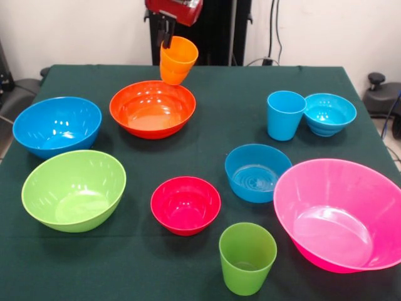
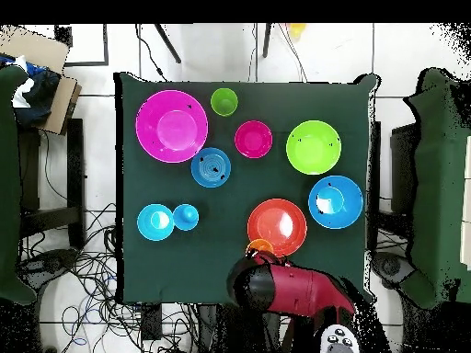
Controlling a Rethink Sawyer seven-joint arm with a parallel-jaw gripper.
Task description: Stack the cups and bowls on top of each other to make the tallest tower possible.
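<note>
the gripper (image 1: 166, 41) was clamped on the rim of the orange cup (image 1: 177, 60), holding it tilted in the air just behind the wide orange bowl (image 1: 152, 108), clear of the green tablecloth (image 1: 225, 100). from overhead only a sliver of that cup (image 2: 261, 245) peeked out from under the red arm (image 2: 285, 287), right at the orange bowl's edge.

everything else sat apart on the cloth, nothing stacked. in the front view the big blue bowl (image 1: 56, 125) and the lime green bowl (image 1: 73, 189) were on the left, the small red bowl (image 1: 185, 204) in the middle, the green cup (image 1: 247, 257) upright at the near edge. the medium blue bowl (image 1: 257, 172) sat just beside the large pink bowl (image 1: 341, 213). further back the light blue cup (image 1: 285, 115) stood touching the small turquoise bowl (image 1: 329, 113).
</note>
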